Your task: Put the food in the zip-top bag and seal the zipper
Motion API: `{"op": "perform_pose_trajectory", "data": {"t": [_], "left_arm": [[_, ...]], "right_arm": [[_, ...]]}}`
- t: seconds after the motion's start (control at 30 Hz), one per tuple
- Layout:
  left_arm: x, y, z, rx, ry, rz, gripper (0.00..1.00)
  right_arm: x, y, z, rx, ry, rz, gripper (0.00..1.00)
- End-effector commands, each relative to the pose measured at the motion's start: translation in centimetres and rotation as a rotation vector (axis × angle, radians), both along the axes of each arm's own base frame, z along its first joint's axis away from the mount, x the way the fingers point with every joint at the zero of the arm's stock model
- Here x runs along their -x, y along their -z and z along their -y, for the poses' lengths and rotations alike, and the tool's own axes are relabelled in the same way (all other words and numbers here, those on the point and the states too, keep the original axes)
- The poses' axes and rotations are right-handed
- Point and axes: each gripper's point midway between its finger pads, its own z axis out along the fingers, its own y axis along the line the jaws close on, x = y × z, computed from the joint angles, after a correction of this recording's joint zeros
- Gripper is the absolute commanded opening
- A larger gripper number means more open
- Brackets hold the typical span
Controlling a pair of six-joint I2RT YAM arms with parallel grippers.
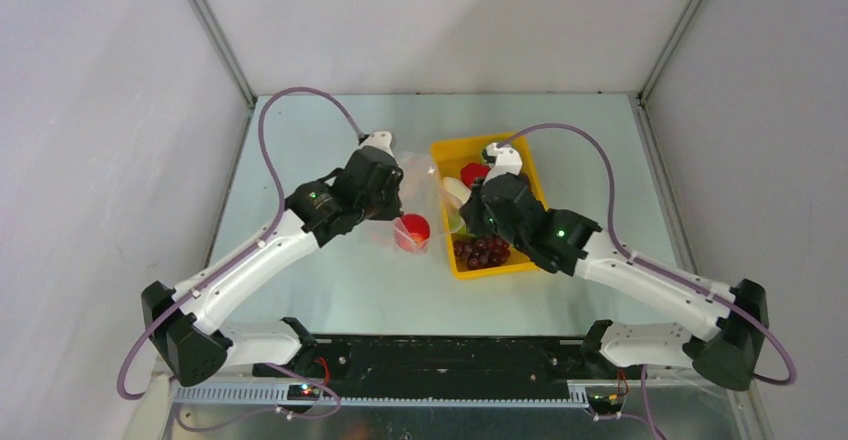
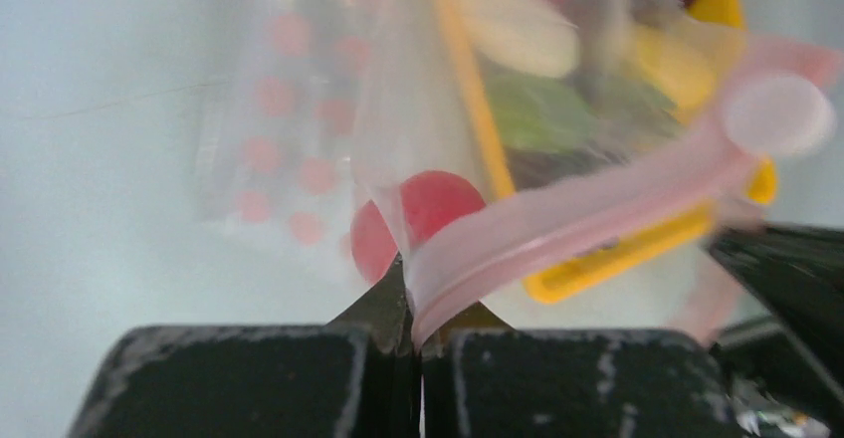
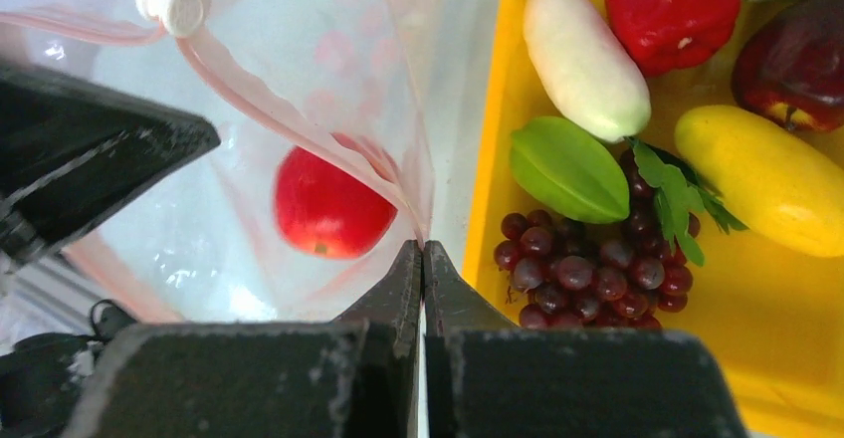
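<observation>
The clear zip-top bag (image 1: 420,195) with pink dots hangs between my two grippers, left of the yellow tray. A red apple (image 1: 412,230) lies inside it and also shows in the right wrist view (image 3: 328,209). My left gripper (image 2: 418,343) is shut on the pink zipper strip (image 2: 567,224) at the bag's mouth; the white slider (image 2: 776,114) sits further along it. My right gripper (image 3: 423,249) is shut on the bag's opposite edge (image 3: 413,199). The tray holds purple grapes (image 3: 587,269), a white radish (image 3: 582,60), a red pepper (image 3: 672,10), a green leaf piece (image 3: 567,169) and a yellow piece (image 3: 766,179).
The yellow tray (image 1: 520,260) stands right of centre on the grey table. A dark red apple (image 3: 791,65) lies at its far corner. Grey walls enclose the table at the back and sides.
</observation>
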Motion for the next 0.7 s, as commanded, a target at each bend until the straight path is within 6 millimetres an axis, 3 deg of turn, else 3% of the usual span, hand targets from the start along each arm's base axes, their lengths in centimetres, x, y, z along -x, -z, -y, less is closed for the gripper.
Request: {"op": "perform_pose_trajectory", "data": {"t": [0.0, 0.17, 0.3, 0.4, 0.53, 0.67], "left_arm": [[-1.7, -3.7, -5.1, -0.145, -0.190, 0.135, 0.00], [-1.8, -5.5, -7.5, -0.223, -0.268, 0.167, 0.00], [-1.2, -6.6, -8.0, -0.231, -0.246, 0.172, 0.00], [-0.8, -7.3, -8.5, -0.250, -0.233, 0.183, 0.06], [-0.4, -6.3, -7.2, -0.247, -0.139, 0.146, 0.08], [-0.1, -3.5, -3.3, -0.192, 0.021, 0.057, 0.07]], "right_arm": [[1.1, -5.3, 0.5, -0.111, -0.060, 0.114, 0.00], [1.9, -6.9, 0.9, -0.135, -0.100, 0.145, 0.00], [1.9, -6.5, 0.1, -0.132, -0.129, 0.137, 0.00], [1.4, -5.9, -0.1, -0.133, -0.116, 0.120, 0.00], [0.6, -4.9, -0.4, -0.148, -0.090, 0.075, 0.00], [0.0, -3.4, -1.3, -0.206, -0.083, -0.032, 0.00]]}}
